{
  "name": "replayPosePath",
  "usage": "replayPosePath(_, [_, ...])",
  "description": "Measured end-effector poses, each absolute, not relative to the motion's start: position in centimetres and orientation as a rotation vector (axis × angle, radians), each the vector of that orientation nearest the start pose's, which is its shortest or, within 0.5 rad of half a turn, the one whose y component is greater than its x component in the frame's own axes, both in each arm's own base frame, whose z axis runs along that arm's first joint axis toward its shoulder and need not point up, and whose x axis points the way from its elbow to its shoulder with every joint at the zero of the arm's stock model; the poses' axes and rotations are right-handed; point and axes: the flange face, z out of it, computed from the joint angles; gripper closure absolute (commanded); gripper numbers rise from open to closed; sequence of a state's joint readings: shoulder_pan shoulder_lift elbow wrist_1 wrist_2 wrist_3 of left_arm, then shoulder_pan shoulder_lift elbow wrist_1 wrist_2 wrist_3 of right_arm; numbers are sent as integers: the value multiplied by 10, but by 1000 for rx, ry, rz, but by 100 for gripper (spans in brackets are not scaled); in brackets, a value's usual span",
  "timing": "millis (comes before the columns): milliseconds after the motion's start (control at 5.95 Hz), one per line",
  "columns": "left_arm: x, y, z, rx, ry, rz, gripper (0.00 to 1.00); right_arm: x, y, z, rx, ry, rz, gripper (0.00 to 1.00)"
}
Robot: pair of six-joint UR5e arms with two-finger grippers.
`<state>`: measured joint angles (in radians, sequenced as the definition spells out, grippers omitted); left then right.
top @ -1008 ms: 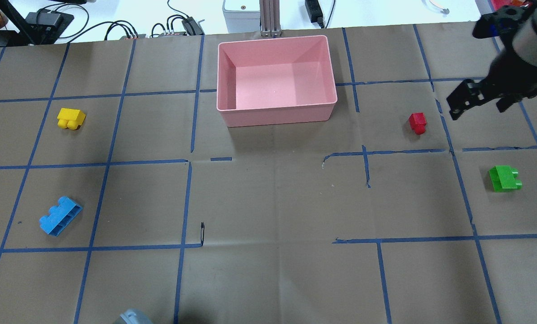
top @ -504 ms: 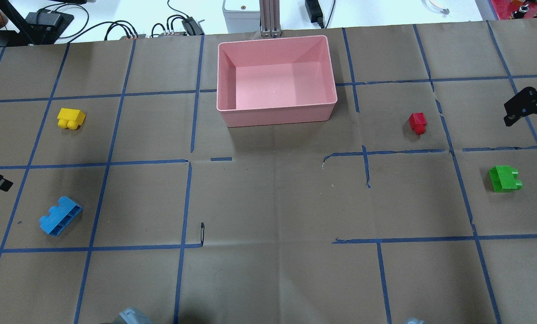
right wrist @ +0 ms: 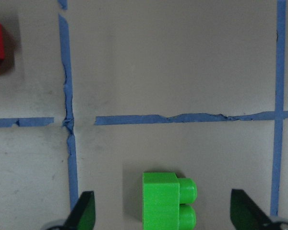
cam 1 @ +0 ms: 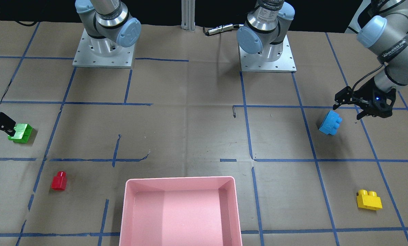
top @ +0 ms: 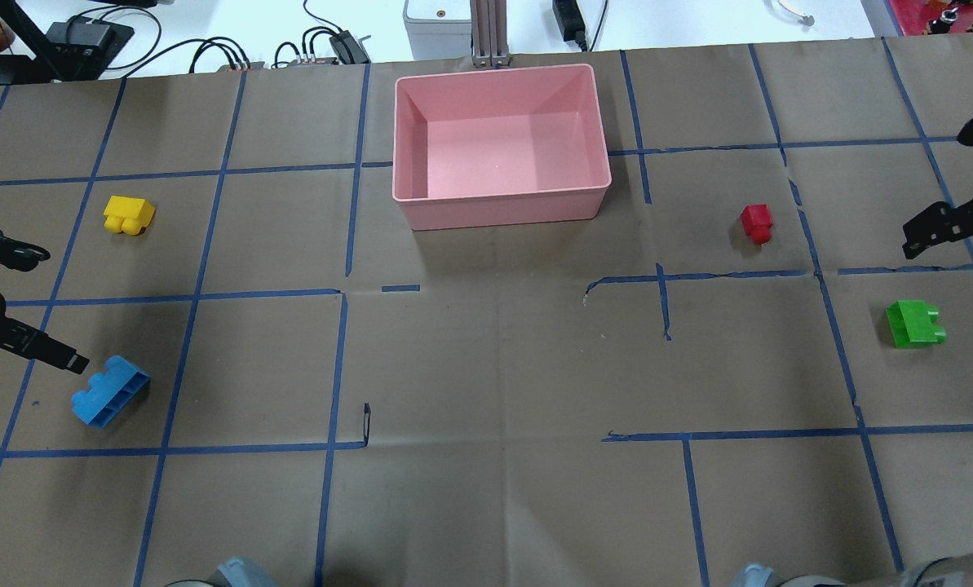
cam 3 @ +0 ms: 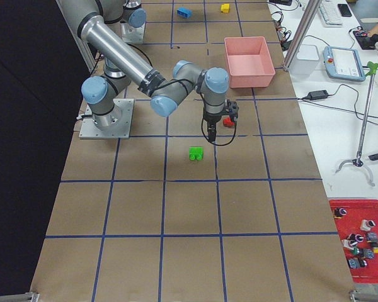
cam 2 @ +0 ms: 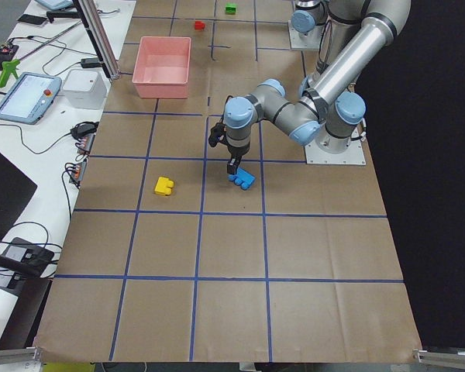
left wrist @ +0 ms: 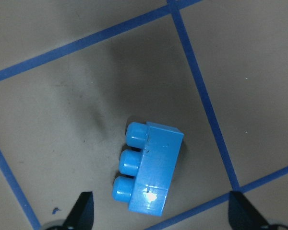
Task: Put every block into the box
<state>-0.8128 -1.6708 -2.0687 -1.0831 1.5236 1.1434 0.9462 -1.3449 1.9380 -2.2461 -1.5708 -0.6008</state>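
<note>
Left wrist-mounted cam: my left gripper (left wrist: 162, 211) is spread wide and holds nothing, with its two fingertips at the bottom corners of frame. Long light-blue studded plastic brick (left wrist: 151, 170) lies on its side on the brown paper table cover (top: 494, 367). Three studs show, pointing view-left. It sits inside the span of my fingertips, ahead of them and skewed to them. Overhead: one black fingertip is just beside that brick's far-left corner. Touching or apart, can't tell. Exterior left: wrist points down at it.

Right wrist-mounted cam: my right gripper (right wrist: 162, 215) is also wide, nothing in it. Green studded plastic brick (right wrist: 161, 191) is bottom-centre between the fingertips, on its side, two studs pointing view-right, cut off by the frame edge. Exterior right puts the gripper above the table. The green brick lies on the paper nearer that camera, apart from the fingers.

Farther out: small red studded plastic brick (top: 757, 222) sits well apart from green, across a blue tape line (top: 739, 275) and inboard of my right gripper. Only its edge shows, in the top-left corner of the right wrist cam. Yellow studded plastic brick (top: 129, 215) is on my left side, beyond the blue one and apart from my left gripper.

Farthest: large shallow pink plastic box (top: 502, 210) at the far middle of the table, upright, open side up. All four bricks lie outside it on the paper.
</note>
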Motion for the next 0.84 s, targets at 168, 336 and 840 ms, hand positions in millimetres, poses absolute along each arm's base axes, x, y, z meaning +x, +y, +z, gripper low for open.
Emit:
replayPosePath(168, [212,-425,226,642,3203,42,1,-201,-497,245,51,3209,-151,0])
replayPosePath(336, [214,-428,202,697,3193,40,1,-206,-488,234,74,3215,-148,0])
replayPosePath(840, [217,-432,173,844,3160,38,8,-211,-475,202,88,3186,-65,0])
